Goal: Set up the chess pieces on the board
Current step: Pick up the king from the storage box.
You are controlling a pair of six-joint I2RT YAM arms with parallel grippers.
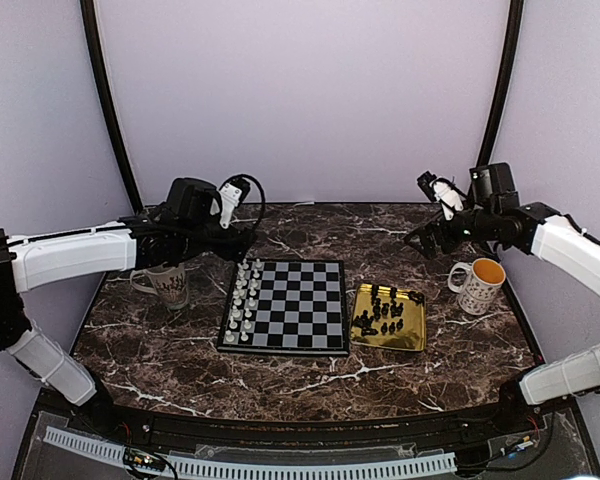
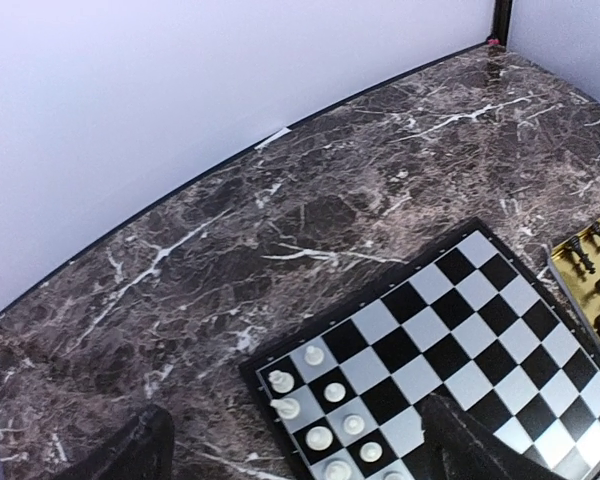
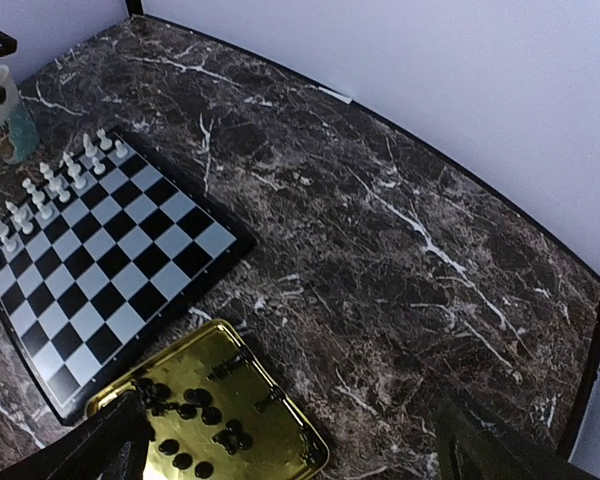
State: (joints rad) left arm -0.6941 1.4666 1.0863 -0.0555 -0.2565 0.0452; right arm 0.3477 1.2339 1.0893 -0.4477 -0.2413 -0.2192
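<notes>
Spread wide and empty, with the board (image 1: pixel 300 305) just beneath the left gripper (image 1: pixel 242 240) and black chess pieces (image 1: pixel 385 312) on a gold tray (image 1: pixel 408 343) below the right gripper (image 1: pixel 418 245).

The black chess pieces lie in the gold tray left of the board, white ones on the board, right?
No: the gold tray with the black chess pieces is right of the board, as the top external view shows. The rest holds.
</notes>
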